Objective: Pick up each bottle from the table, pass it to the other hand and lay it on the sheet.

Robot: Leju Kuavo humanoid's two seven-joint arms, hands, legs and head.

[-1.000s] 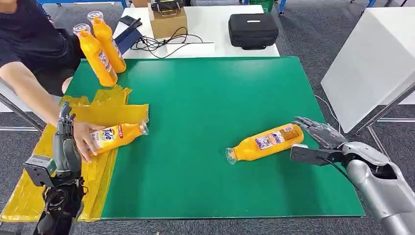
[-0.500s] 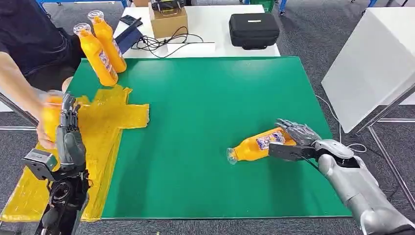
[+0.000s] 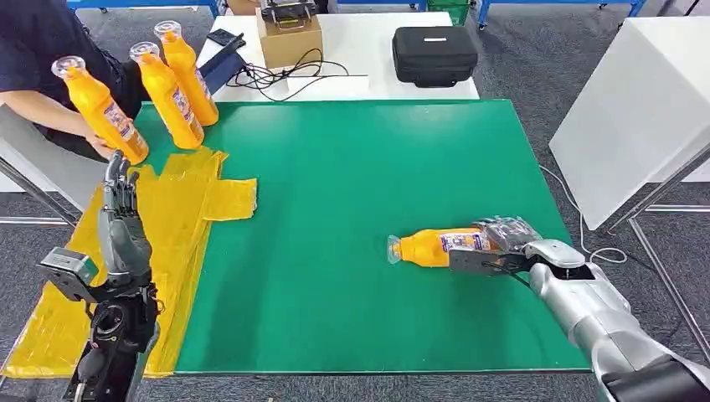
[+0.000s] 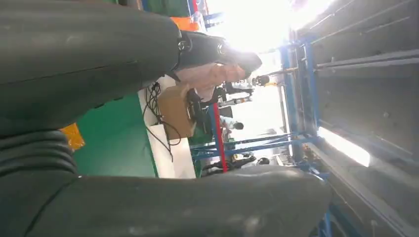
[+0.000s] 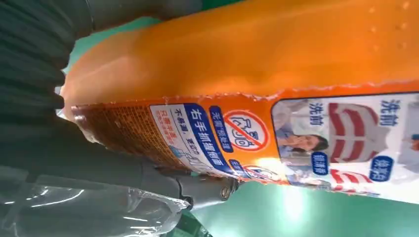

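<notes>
- On my right wrist feed the bottle (image 5: 257,84) is pressed so close that I see just its orange side and printed label; its cap end is cut off, and a crinkled clear film sits by the hand's grey cover.
- From the head camera, my right hand (image 3: 502,243) is wrapped over the bottle's (image 3: 439,246) base end, thumb on the near side, fingers over the top (I read that as a grip). The bottle lies on its side on the green mat (image 3: 352,167), mouth pointing to my left, and I can't tell whether it has lifted off the mat.
- My left hand (image 3: 120,218) stands upright over the yellow sheet (image 3: 180,218), fingers straight and apart, holding nothing. Its wrist feed is mostly dark hand cover with glare behind, so little is readable there.
- The sheet is crumpled and hangs past the mat's left edge; its near corner runs behind my left arm.
- Between the two hands the mat is bare green, with room toward the far edge as well. The right hand is close to the mat's right edge.
- Farther off, a person's hand (image 3: 102,144) holds a bottle (image 3: 100,110) tilted above the sheet's far end, just beside two standing bottles (image 3: 176,84) at the mat's far left corner.
- Beyond the mat, a white table (image 3: 368,42) carries a black case (image 3: 433,52), a cardboard box (image 3: 287,35) and cables.
</notes>
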